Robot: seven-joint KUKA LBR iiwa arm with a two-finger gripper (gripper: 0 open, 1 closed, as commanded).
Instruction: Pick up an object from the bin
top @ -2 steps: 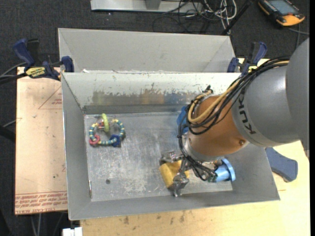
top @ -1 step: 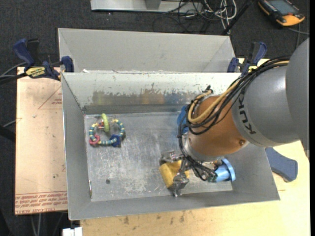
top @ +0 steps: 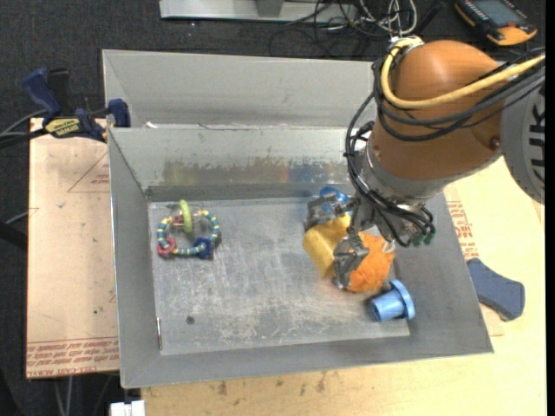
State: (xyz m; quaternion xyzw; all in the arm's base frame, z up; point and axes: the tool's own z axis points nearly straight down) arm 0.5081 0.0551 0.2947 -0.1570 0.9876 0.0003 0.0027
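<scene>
My gripper (top: 350,256) is low in the right part of the bin, below the arm's orange cover. It sits right at the seam between a yellow cylinder-shaped thing (top: 319,247) and a fuzzy orange ball (top: 371,270), touching or nearly touching both. A blue spool-shaped piece (top: 391,303) lies just in front of the ball, near the bin's front right corner. A small blue thing (top: 327,199) sits behind the yellow one, partly hidden by the arm's cables.
A ring of multicoloured beads (top: 186,233) lies alone at the left of the bin floor. The arm's orange cover and cables hang over the bin's right rear corner.
</scene>
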